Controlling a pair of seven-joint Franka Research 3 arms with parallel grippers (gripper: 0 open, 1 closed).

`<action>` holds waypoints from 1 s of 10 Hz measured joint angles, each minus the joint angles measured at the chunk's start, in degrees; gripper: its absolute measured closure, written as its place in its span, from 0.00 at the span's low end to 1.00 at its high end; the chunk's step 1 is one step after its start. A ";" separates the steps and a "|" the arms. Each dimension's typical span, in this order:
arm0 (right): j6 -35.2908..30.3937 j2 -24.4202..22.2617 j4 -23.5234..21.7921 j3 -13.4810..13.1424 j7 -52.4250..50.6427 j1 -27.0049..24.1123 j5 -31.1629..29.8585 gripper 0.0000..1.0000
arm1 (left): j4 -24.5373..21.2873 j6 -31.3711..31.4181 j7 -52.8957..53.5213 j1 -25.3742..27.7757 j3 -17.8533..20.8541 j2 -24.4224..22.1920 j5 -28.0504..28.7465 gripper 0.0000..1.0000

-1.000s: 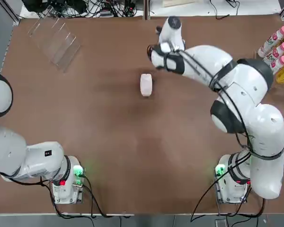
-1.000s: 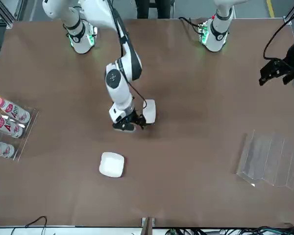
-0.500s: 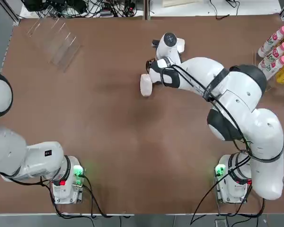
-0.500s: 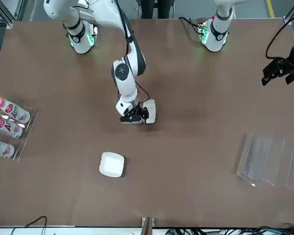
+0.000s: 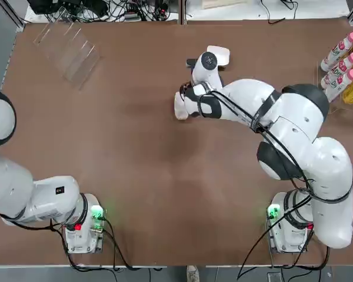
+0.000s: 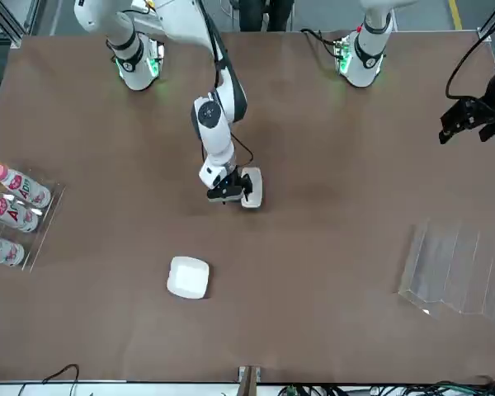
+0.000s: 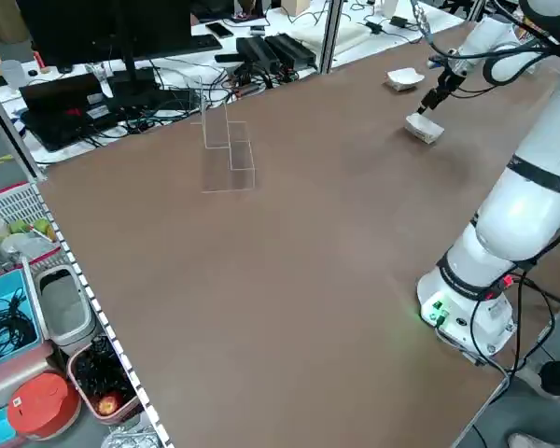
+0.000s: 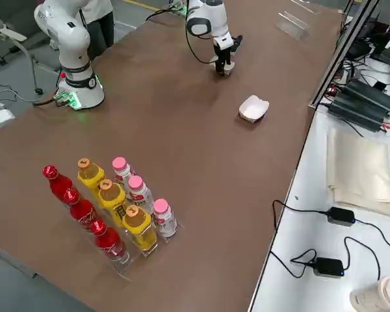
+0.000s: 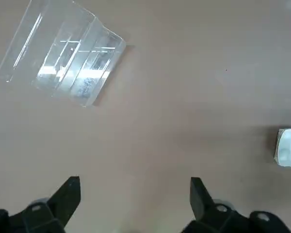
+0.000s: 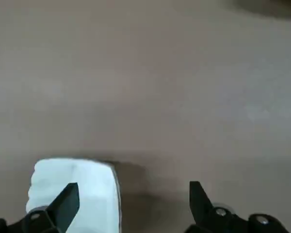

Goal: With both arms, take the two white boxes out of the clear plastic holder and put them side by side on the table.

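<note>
Right pincer (image 6: 233,188): down low at mid-bench, fingers spread apart, nothing clamped; one fingertip sits right against the near box, the other hangs over bare bench.
Near box (image 5: 180,106): on its edge on the bench, just beside the right pincer; the wrist view has it in front of one finger (image 10: 63,206).
Far box (image 5: 218,56): lying flat toward the far edge of the bench, apart from the first box.
Holder (image 5: 67,48): empty, at the far left corner of the bench, well apart from both boxes.
Left pincer (image 6: 470,120): parked up off the bench at the left edge, fingers wide apart, gripping nothing.
Bottles (image 5: 341,59): racked at the right edge.
</note>
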 joint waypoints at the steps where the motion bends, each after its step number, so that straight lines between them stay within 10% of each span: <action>1: 0.02 0.01 -0.11 0.56 -0.05 0.10 0.00 0.00 | 0.00 0.00 0.00 0.00 0.00 0.00 0.00 0.00; 10: -3.90 0.06 -1.88 2.65 1.33 0.51 0.23 0.00 | 0.02 0.00 0.00 0.00 0.00 0.00 0.00 0.00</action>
